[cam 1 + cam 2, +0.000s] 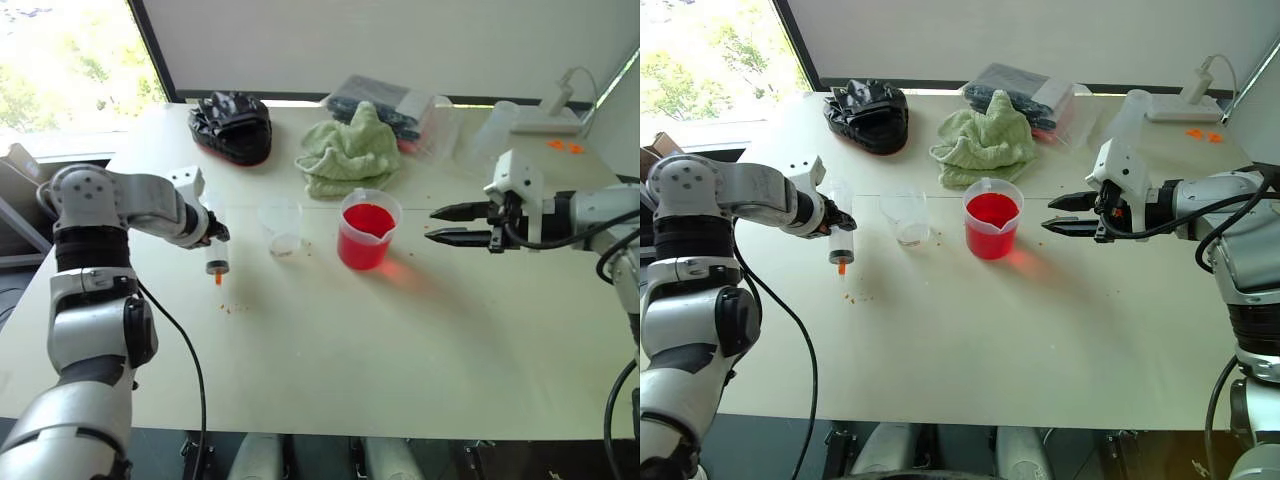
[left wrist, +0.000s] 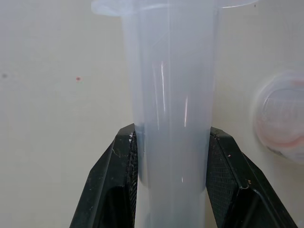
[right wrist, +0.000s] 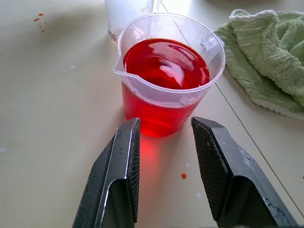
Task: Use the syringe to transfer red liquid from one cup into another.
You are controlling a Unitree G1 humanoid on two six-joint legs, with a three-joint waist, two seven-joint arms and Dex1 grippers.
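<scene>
The left hand point(image 1: 214, 236) pinches the syringe point(image 1: 216, 258) about flat, tip toward the robot, above the bench point(image 1: 400, 340) toward its left edge, beside the cup point(image 1: 282, 229), while the right hand point(image 1: 438, 224) is spread near the red-filled beaker point(image 1: 367, 235).

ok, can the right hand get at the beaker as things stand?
Probably yes. The right hand is open, pointing at the beaker, with only bare table between. The towel lies behind, out of the way.
</scene>
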